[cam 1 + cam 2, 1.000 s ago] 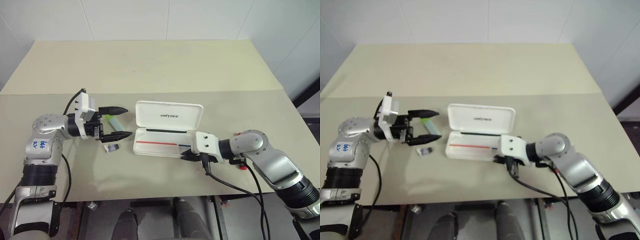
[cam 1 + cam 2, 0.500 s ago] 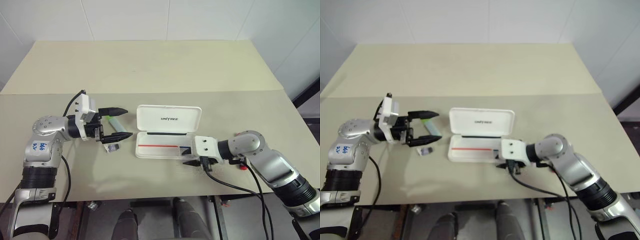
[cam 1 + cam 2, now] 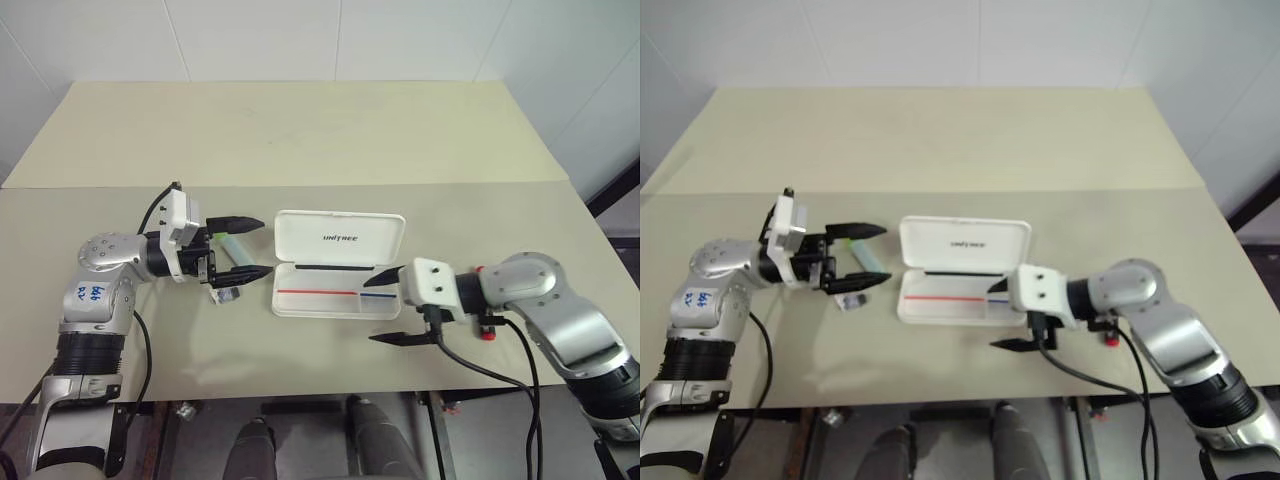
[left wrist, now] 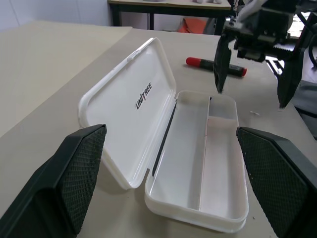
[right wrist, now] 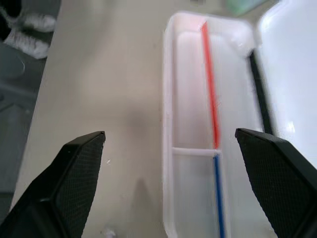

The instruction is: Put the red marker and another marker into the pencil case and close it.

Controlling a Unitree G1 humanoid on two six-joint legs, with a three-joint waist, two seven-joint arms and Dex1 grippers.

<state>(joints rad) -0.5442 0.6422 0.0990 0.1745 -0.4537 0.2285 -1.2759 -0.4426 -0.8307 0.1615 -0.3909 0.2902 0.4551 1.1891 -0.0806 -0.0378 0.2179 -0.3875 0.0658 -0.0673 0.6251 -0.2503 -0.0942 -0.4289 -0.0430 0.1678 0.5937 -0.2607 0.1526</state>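
Pencil case [image 3: 338, 265] lay open, empty. Both grippers, left [image 3: 243, 246] and right [image 3: 393, 305], spread wide, holding nothing. Risk: right elbow sweeping red marker [image 4: 216, 66], at its 3 o'clock, off table.

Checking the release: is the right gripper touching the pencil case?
Apart. The left wrist view shows the right gripper open, one fingertip hanging over the end of the pencil case, the other off to its side.

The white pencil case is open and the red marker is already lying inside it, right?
Not quite. The pencil case is open, but its tray is empty. The left wrist view shows the red marker lying on the table beyond the case, not inside it.
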